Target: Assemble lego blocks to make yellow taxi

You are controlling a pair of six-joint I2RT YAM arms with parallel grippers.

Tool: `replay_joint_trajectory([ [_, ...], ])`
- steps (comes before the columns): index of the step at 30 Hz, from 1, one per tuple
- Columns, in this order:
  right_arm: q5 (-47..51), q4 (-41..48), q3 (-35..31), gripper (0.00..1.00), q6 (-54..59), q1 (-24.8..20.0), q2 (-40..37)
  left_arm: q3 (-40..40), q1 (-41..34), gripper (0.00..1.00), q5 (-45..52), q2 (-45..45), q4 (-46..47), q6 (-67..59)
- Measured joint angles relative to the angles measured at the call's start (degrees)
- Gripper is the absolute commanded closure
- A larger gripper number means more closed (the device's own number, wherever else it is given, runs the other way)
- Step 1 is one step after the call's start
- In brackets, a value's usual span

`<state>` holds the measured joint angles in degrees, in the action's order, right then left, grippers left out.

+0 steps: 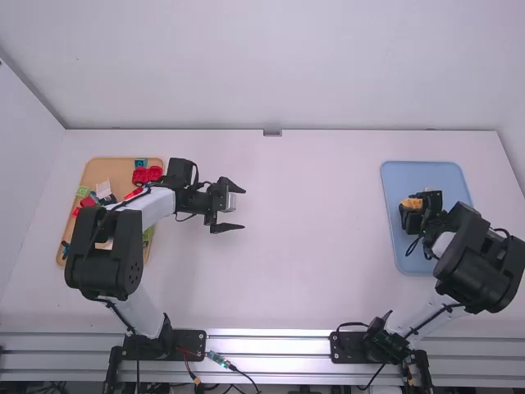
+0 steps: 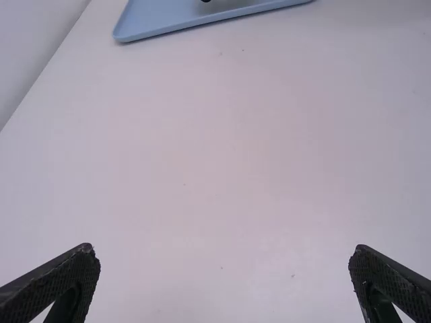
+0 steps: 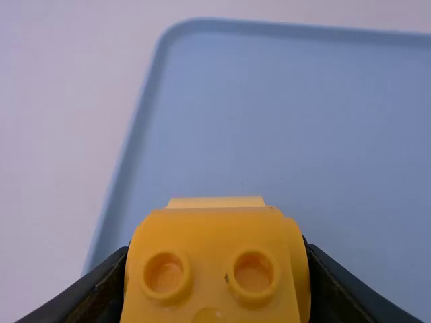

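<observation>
In the high view my left gripper (image 1: pixel 234 207) stands open over the bare table just right of the orange tray. Both of its fingers, wide apart, show in the left wrist view, where nothing lies between the left gripper's tips (image 2: pixel 224 259). My right gripper (image 1: pixel 413 210) is over the blue tray (image 1: pixel 395 231) at the right, shut on a yellow-orange block piece (image 1: pixel 412 203). Seen from the right wrist, the right gripper (image 3: pixel 219 262) has one finger on each side of the yellow block piece (image 3: pixel 212 235), whose round studs face the camera.
The orange tray (image 1: pixel 121 167) at the left holds several loose blocks, among them red blocks (image 1: pixel 148 175) and a green one (image 1: pixel 82 190). The left arm reaches over this tray. White walls border the table at the back and left.
</observation>
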<state>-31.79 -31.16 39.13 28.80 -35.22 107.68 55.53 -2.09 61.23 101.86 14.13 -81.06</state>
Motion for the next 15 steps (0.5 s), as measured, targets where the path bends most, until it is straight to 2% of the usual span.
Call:
replay_joint_trajectory([
  [1,0.1,0.3,0.2,0.65,0.0,0.0,0.0,0.0,0.0,0.01,0.0,0.0,0.0,0.0],
  [4,0.5,0.4,0.5,0.45,0.0,-0.2,0.0,0.0,0.0,0.01,0.0,0.0,0.1,0.0],
  [13,0.9,0.9,0.6,0.42,-0.2,-1.0,0.2,0.0,0.0,0.01,0.0,0.0,0.2,0.0],
  [15,0.9,1.3,0.6,0.36,-0.2,-1.5,0.2,0.0,0.0,0.01,0.0,0.0,0.2,0.0],
])
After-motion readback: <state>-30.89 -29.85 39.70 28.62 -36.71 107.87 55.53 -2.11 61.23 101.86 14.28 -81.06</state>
